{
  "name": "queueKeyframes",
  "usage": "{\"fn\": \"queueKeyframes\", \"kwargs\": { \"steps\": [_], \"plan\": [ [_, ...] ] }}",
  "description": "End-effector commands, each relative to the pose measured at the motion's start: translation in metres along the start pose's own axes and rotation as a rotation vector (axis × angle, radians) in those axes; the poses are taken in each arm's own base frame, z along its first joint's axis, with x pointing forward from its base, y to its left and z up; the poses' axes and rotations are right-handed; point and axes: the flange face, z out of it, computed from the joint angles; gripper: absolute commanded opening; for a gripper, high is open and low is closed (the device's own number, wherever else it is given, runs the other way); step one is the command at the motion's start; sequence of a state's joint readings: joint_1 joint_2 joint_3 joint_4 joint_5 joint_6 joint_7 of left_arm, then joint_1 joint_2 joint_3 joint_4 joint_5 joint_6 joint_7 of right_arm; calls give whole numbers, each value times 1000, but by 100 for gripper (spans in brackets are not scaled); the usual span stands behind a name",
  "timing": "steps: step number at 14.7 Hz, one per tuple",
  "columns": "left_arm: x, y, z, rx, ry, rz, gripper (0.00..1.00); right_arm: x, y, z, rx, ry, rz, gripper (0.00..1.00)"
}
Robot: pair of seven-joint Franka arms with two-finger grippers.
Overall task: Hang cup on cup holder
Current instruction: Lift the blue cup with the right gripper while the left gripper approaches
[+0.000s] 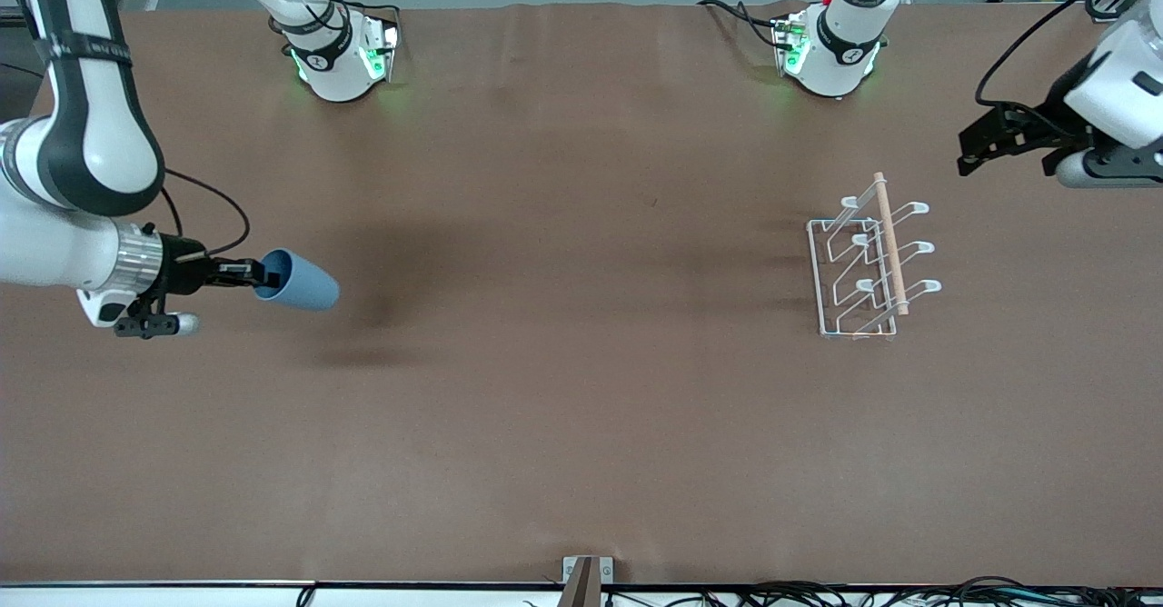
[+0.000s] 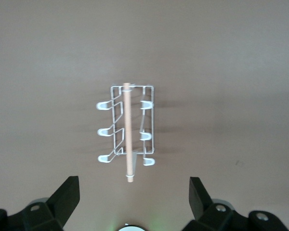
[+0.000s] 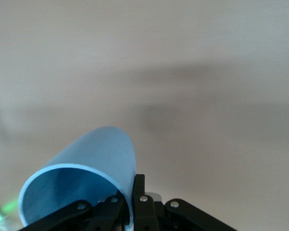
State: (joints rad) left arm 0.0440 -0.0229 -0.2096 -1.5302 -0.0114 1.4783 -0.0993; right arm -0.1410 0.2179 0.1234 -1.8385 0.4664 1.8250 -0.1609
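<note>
Here is the right gripper at the left edge of the front frame, up off the brown surface, and its fingers are clamped on the rim of the cup. The light-blue cup lies sideways in the air, its open mouth turned back toward the wrist and its closed bottom pointing toward the middle of the frame. The right wrist view confirms it: the cup fills the lower left of that frame, one wall pinched between the black fingers, with the hollow inside in plain sight. A soft dark shadow sits on the surface just under the cup in the front frame.

Now to the right side of the front frame: the cup holder stands on the surface, well apart from the cup, toward the left arm's end. It is a white wire rack with a rectangular base, looped prongs sticking out in two rows, and a pale wooden rod running along its top. No cup hangs on it.

The left gripper waits in the upper right of the front frame, above the surface beside the rack. The left wrist view looks straight down at the cup holder, centred in that frame, and the two black fingers at the lower edge stand wide apart, gripping nothing.
</note>
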Motion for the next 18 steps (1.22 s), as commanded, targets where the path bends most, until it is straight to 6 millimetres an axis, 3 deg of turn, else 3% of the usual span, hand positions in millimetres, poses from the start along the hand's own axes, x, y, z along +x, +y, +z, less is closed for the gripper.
{"fn": "queueKeyframes", "kwargs": {
  "steps": [1, 5, 10, 14, 17, 18],
  "plan": [
    [-8, 79, -6, 4, 29, 146, 100, -5, -54, 16, 133, -10, -39, 2],
    [-44, 201, -17, -18, 123, 379, 100, -11, -134, 39, 407, -23, -44, 1],
    [-74, 313, -2, -98, 238, 650, 100, -28, -206, 63, 620, -76, -43, 0],
    [-84, 373, 10, -172, 305, 832, 100, -48, -250, 89, 639, -137, -105, 0],
    [-73, 383, 15, -189, 350, 948, 100, -62, -268, 103, 644, -197, -182, 0],
    [-62, 384, 26, -195, 357, 981, 100, -66, -272, 105, 647, -206, -212, 0]
  ]
}}
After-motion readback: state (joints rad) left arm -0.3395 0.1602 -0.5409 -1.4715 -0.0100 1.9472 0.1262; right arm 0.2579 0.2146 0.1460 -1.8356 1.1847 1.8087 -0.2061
